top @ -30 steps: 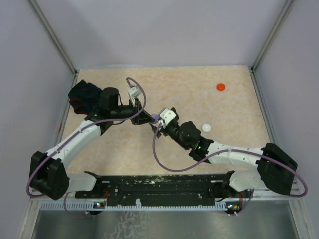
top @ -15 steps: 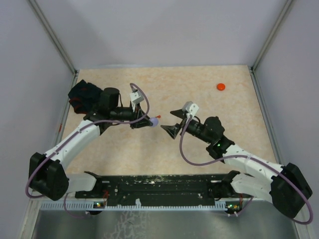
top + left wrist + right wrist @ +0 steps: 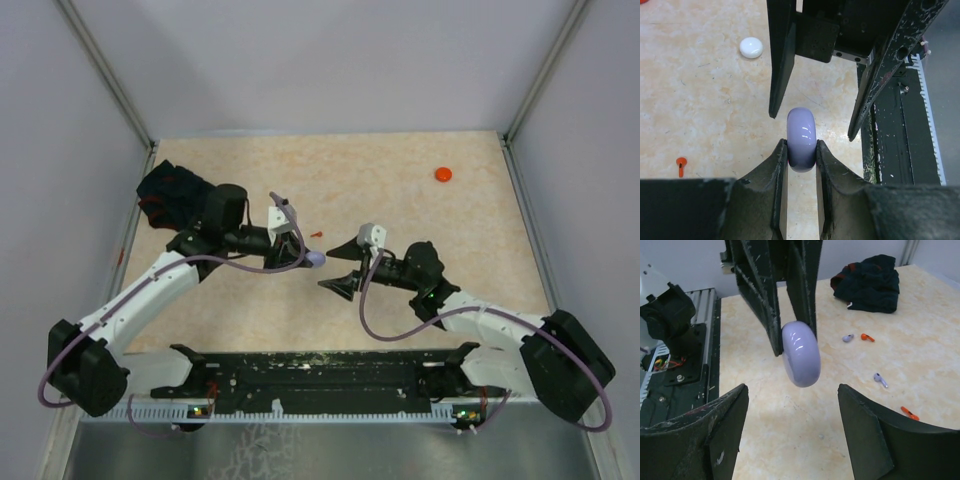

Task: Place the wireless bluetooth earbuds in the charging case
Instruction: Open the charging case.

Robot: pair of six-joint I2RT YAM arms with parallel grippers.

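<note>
My left gripper (image 3: pixel 801 143) is shut on a pale purple round charging case (image 3: pixel 801 135), held on edge above the table (image 3: pixel 420 210). In the right wrist view the case (image 3: pixel 801 360) hangs just beyond my open right gripper (image 3: pixel 792 390), which faces it with nothing between its fingers. From above, the left gripper (image 3: pixel 305 257) and right gripper (image 3: pixel 338 270) point at each other mid-table, the case (image 3: pixel 314 259) between them. Earbuds lie on the table: two purple (image 3: pixel 848 338) (image 3: pixel 880 379) and two red (image 3: pixel 867 337) (image 3: pixel 910 413). One red earbud (image 3: pixel 316 233) shows from above.
A black cloth (image 3: pixel 170 195) lies at the far left by the wall. A red disc (image 3: pixel 443 174) sits at the far right. A white disc (image 3: pixel 751 47) lies on the table under the right gripper. A black rail (image 3: pixel 320 375) runs along the near edge.
The right gripper has moved slightly nearer and now stands open facing the purple case. The left gripper has carried the case slightly nearer.
</note>
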